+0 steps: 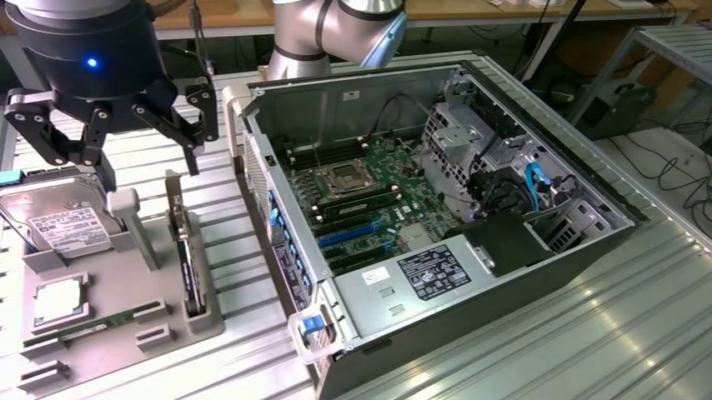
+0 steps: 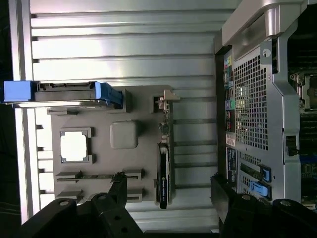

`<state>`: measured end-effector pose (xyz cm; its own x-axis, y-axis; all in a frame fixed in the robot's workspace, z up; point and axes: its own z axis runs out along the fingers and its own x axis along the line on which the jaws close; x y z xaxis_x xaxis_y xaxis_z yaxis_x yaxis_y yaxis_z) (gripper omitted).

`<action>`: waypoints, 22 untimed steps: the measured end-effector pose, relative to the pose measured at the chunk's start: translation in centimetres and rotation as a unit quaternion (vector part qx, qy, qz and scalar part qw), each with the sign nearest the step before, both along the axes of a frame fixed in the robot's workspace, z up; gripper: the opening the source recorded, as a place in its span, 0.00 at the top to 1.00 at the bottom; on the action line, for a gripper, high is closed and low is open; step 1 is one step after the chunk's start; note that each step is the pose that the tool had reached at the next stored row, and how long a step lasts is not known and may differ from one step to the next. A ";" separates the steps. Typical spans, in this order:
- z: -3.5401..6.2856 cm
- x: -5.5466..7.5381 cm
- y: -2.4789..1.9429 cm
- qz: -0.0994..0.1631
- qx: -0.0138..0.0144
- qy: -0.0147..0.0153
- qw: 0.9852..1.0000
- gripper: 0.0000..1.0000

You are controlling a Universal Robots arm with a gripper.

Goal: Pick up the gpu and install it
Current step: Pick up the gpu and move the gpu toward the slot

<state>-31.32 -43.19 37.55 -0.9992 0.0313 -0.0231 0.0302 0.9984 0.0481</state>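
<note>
Plainly the pick-up step is in hand, with no grasp made yet. In the exterior view the end effector (image 1: 122,162) hangs with its fingers spread wide and empty above the grey holder (image 1: 128,287) on the ribbed tabletop (image 1: 579,333). The gpu (image 1: 187,271) stands on its edge in a slot of that holder, on the side nearest the open computer case (image 1: 445,208). Its pale bracket (image 1: 172,192) rises at the far end, and a hard drive (image 1: 62,221) rests on the holder's other side. The end effector is near the gpu but apart from it. This angle also gives the inside of the case, with the green board (image 1: 378,187).

In the wrist view, looking down, the gpu (image 2: 163,173) runs as a thin dark line between the fingertips (image 2: 119,181) of the end effector (image 2: 168,181), an alignment the exterior view leaves unsure. Here the case (image 2: 252,99) shows its perforated back panel. As I judge it, a grasp calls for a straight descent and a squeeze across the card's flat sides, keeping it upright
</note>
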 end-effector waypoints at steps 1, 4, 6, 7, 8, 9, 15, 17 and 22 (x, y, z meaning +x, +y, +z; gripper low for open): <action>-0.13 0.0 -0.04 0.001 0.000 0.000 1.000 0.22; -0.32 0.0 -0.16 0.003 0.000 0.000 1.000 0.22; -0.42 0.0 -0.17 0.005 -0.002 0.000 1.000 0.22; -0.50 0.0 -0.18 0.006 -0.002 0.000 1.000 0.22; -0.57 0.0 -0.18 0.007 -0.002 0.000 1.000 0.22; -0.69 0.0 -0.21 0.009 -0.002 0.000 1.000 0.22; -1.02 0.0 -0.44 0.017 -0.002 0.000 1.000 0.22; -1.12 0.0 -0.54 0.017 -0.002 0.000 1.000 0.22; -1.39 0.0 -0.64 0.018 -0.002 0.000 1.000 0.22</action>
<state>-31.36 -43.83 36.17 -0.9997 -0.0042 -0.0229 -0.0052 0.9990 0.0437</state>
